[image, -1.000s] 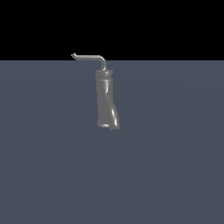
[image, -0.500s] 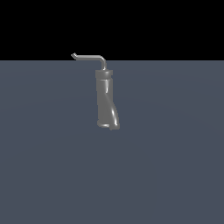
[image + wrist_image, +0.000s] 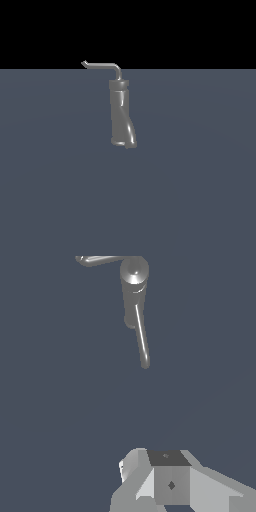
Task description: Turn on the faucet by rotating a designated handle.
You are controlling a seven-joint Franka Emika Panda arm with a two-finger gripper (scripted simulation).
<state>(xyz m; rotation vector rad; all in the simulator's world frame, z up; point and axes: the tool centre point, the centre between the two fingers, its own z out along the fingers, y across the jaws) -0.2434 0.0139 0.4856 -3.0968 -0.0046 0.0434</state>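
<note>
The faucet point(image 3: 121, 112) is a grey, slightly twisted upright column with a flared base and a darker collar, standing on the grey floor. The handle point(image 3: 105, 65) is a thin L-shaped rod that rises from the column's top and reaches toward the exterior view's left, ending in a small hooked tip. My gripper does not show in the exterior view. In the wrist view the faucet point(image 3: 133, 276) is seen from above, with the thin handle rod point(image 3: 142, 341) pointing away from my gripper point(image 3: 155, 456), to the upper left. The gripper is well short of the rod, touches nothing, and its fingers show no gap.
The flat dark grey floor point(image 3: 190, 190) spreads around the faucet in both views. A black background lies above the horizon line in the exterior view. No other objects show.
</note>
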